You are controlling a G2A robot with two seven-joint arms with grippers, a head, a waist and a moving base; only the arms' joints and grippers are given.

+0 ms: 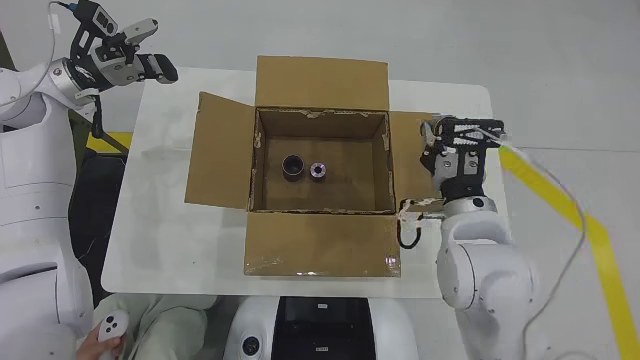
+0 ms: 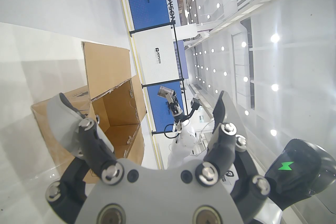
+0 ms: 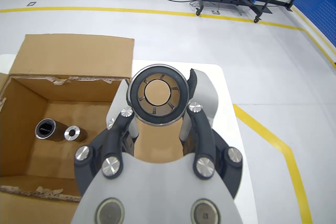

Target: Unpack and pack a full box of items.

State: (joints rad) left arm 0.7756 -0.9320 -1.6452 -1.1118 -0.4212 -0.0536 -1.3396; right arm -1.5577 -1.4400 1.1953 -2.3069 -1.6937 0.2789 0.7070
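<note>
You are clamping a metal cylinder (image 3: 136, 96) in the right gripper (image 3: 160, 101), its bore running along the fingers, over the box's (image 3: 23, 114) side flap (image 3: 157, 141); the opening is lying just inward of that gripper; the left gripper (image 2: 141, 100) is hanging wide, well apart.

The left gripper (image 2: 141, 101) has its fingers (image 2: 63, 114) spread wide, with nothing between them. The right gripper (image 3: 160, 95) clamps a metal cylinder (image 3: 135, 100), one finger on each side, near the fingertips.
</note>
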